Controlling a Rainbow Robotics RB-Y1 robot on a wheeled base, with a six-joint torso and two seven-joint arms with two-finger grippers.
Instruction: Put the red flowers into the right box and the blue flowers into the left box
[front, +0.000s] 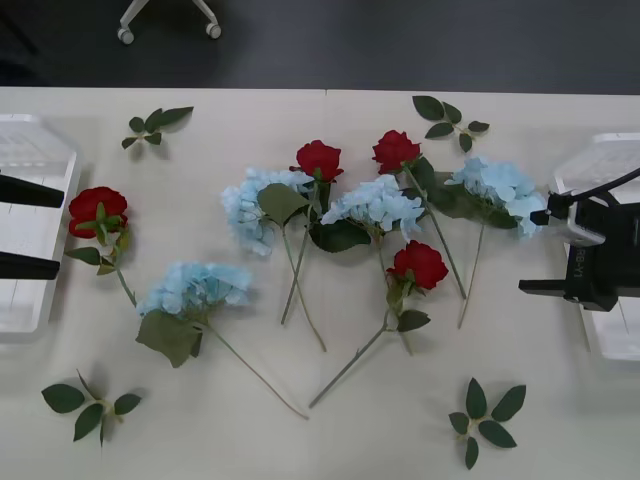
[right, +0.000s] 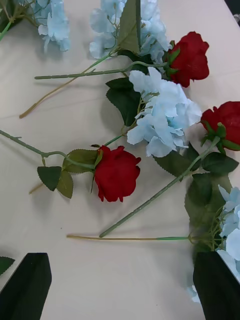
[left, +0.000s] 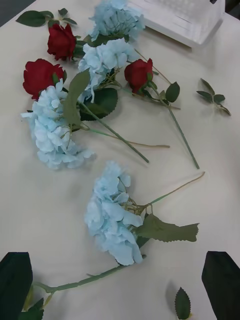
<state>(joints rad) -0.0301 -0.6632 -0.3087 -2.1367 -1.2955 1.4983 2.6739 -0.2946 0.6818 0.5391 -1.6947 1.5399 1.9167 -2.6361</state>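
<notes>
Currently: red flowers (front: 420, 264) and blue flowers (front: 195, 287) strewn mid-tabletop (front: 330, 430), both boxes bare. Light, floppy, crushable blooms; thin stiff stems give the surest hold. My left gripper (front: 15, 228) and right gripper (right: 120, 287): fingers wide apart, holding nothing.

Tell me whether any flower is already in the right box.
No: the right box holds no flower; every red and blue flower lies on the table.

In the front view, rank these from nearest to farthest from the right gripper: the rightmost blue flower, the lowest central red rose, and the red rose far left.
Measured from the right gripper, at the table's right edge over the white plastic tray:
1. The pale blue hydrangea cluster, just beside the gripper.
2. The deep red rose, lowest in the central group.
3. The red rose at far left, beside the left gripper.
</notes>
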